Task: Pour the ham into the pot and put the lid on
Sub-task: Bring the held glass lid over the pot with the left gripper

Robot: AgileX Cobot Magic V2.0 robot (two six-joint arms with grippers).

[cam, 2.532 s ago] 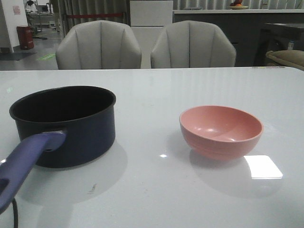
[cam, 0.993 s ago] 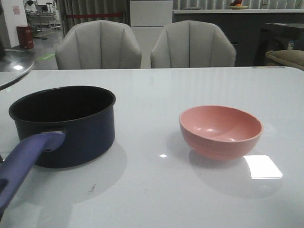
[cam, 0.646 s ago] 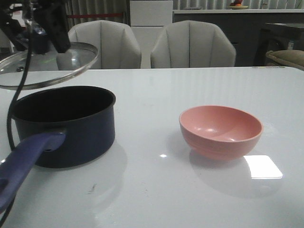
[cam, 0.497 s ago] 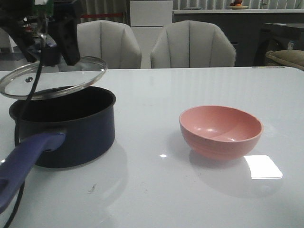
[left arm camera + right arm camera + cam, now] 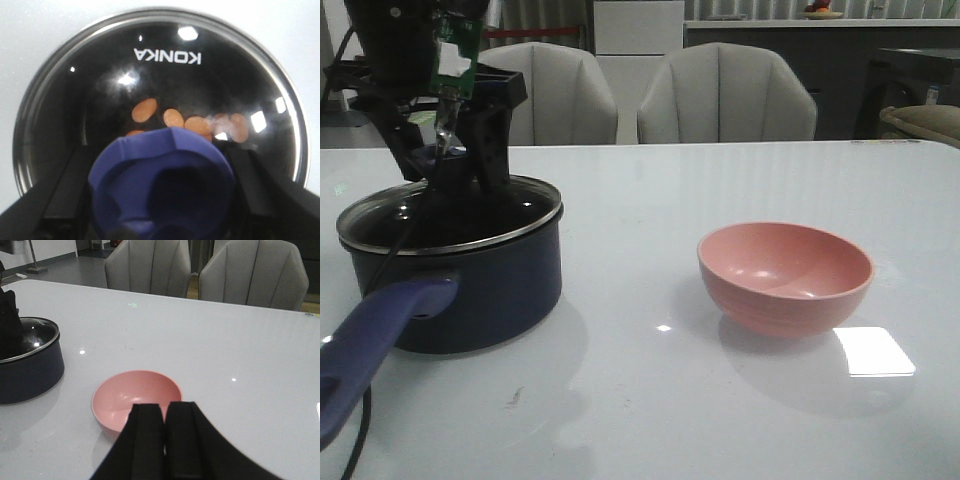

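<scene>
Here the lid (image 5: 450, 222) sat level on the rim of the pot (image 5: 470, 290), its metal edge matching the pot's mouth all the way round in both the front and left wrist views. The left gripper (image 5: 448, 175) stood straight over it, its 2 dark fingers (image 5: 60, 195) flanking the blue-purple knob (image 5: 162, 185) and closed against it on either side. Through the glass, the ham (image 5: 190, 122) lay as several orange slices on the black floor of the pot, grouped near the middle, with part of the heap hidden behind the knob. The word KONKA was printed on the glass. The pot's long handle (image 5: 370, 350) pointed toward the near-left edge of the white table (image 5: 650, 400). Well apart from the pot, to its right, the pink bowl (image 5: 785, 277) stood upright with nothing visible inside it. The right gripper (image 5: 165, 440) hung above the table on the near side of the bowl, touching neither bowl nor pot, its 2 fingers pressed together with only a thin seam between them and nothing held. 2 grey chairs (image 5: 725, 95) stood behind the table's far edge.
</scene>
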